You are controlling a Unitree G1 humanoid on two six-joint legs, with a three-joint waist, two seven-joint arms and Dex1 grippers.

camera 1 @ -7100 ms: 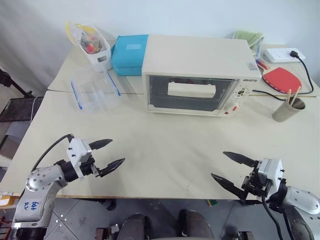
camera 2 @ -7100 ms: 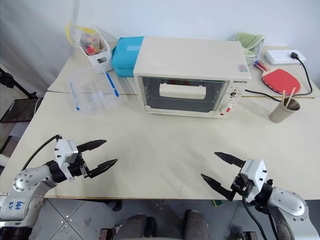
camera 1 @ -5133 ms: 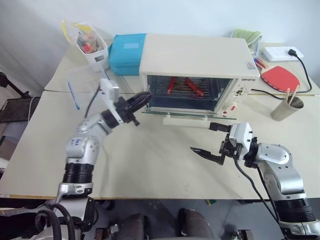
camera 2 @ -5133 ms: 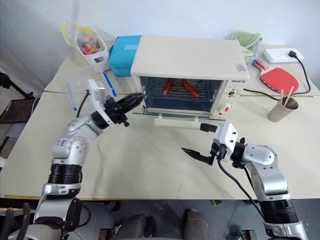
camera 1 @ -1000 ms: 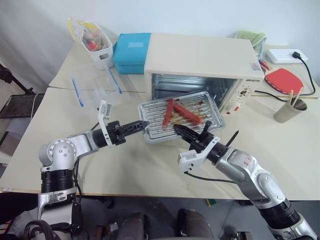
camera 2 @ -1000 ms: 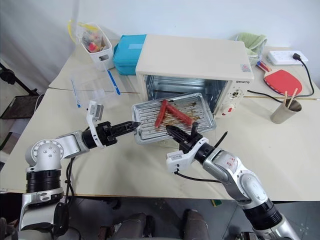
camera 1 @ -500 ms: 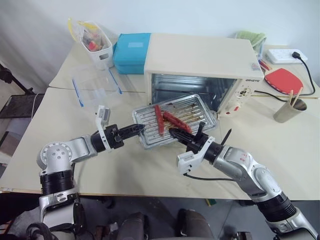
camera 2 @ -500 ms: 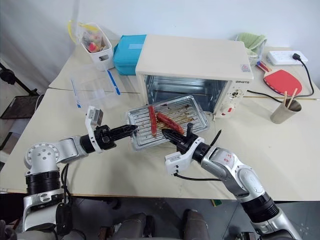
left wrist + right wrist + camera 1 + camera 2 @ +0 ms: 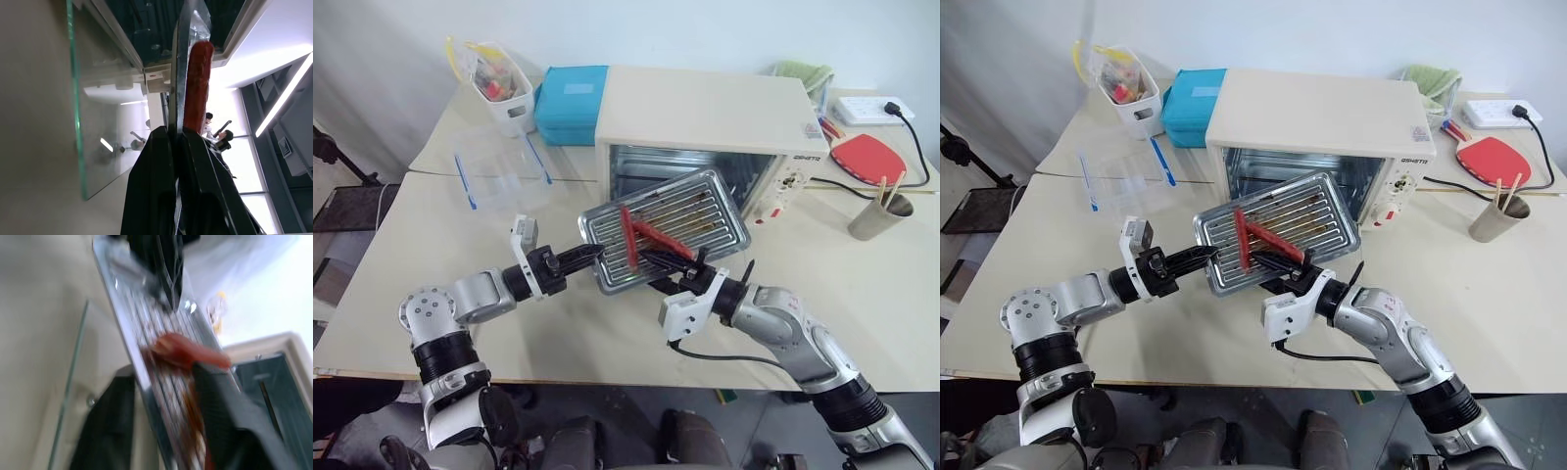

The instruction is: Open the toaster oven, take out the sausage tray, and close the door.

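**Sausage tray out of the oven, pinched at its rim and tilted**

The sausage tray hangs in the air in front of the toaster oven, above the lowered glass door, tipped so its ribbed face shows toward the camera; two red sausages lie loose across the ribs, one close to the left rim; thin stiff metal, probably light, greasy and so slippery, with a load free to roll if the tilt grows; the raised rim is the sensible place to take hold, and levelling it matters more than speed.

The left tool is clenched on the tray's left rim, its fingers closed flat over the edge with a sausage just past them; the right tool sits at the tray's near edge with one finger either side of the sheet, spread part way; whether it grips or merely brackets the tray I cannot tell.

The oven cavity stands open behind the tray; the bench in front is the likely set-down spot, with the door left to close.
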